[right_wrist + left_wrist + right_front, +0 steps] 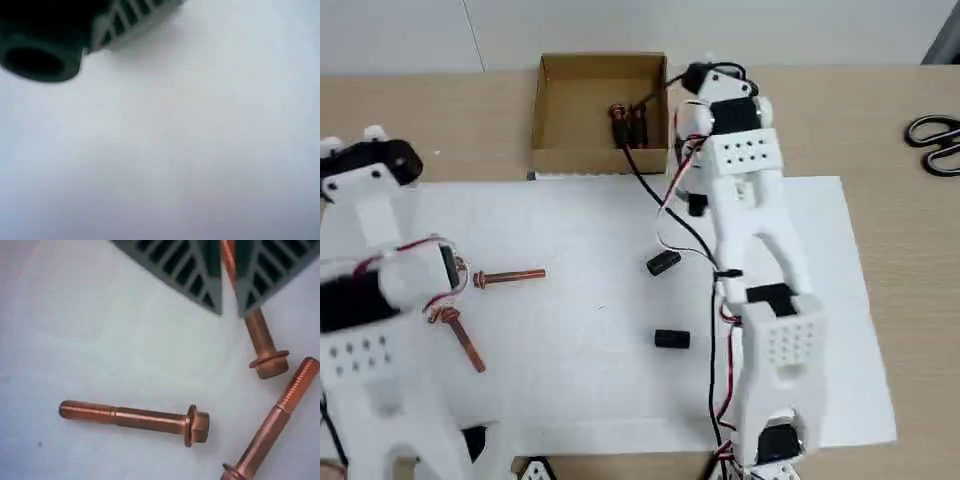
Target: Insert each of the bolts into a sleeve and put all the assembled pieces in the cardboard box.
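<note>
Your left claw (229,307) is hovering almost shut over the shank of a bolt (262,342), the flanged head sticking out beyond the tips on the white sheet (590,210). In the high view, a loose bolt (510,277) is lying at three o'clock from that arm's wrist and a second loose bolt (470,345) at five o'clock. Your right claw (696,203) is hovering with a black sleeve (40,57) right against it; whether it is gripping, you cannot tell. A middle sleeve (663,263) is lying at seven o'clock from it, a near sleeve (672,339) beyond. The cardboard box (548,110) is sitting at the sheet's twelve o'clock, holding a copper-headed dark piece (623,125).
</note>
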`<state>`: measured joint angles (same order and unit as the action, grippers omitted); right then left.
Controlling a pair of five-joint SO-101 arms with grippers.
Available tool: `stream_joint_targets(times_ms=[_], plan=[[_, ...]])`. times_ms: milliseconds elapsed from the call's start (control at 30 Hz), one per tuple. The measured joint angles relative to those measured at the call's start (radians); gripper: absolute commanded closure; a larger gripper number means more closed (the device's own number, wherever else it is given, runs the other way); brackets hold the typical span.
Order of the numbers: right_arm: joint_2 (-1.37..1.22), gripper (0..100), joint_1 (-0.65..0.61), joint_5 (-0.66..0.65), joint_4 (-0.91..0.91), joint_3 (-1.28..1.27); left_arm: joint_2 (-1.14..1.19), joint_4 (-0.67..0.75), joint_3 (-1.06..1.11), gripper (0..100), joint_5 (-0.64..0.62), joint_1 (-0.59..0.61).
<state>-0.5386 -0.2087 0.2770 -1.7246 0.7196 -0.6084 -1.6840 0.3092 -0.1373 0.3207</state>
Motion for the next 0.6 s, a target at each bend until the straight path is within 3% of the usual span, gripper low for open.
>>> stream_joint_targets(times_ms=[367, 600], plan=[[0.446, 99.5, 0.146, -0.434, 0.000, -0.588, 0.402, -0.006, -0.086, 99, 0.273, 0.170], [0.601, 99.5, 0.169, -0.485, 0.015, -0.792, 0.569, -0.035, -0.160, 99, 0.459, 0.175]])
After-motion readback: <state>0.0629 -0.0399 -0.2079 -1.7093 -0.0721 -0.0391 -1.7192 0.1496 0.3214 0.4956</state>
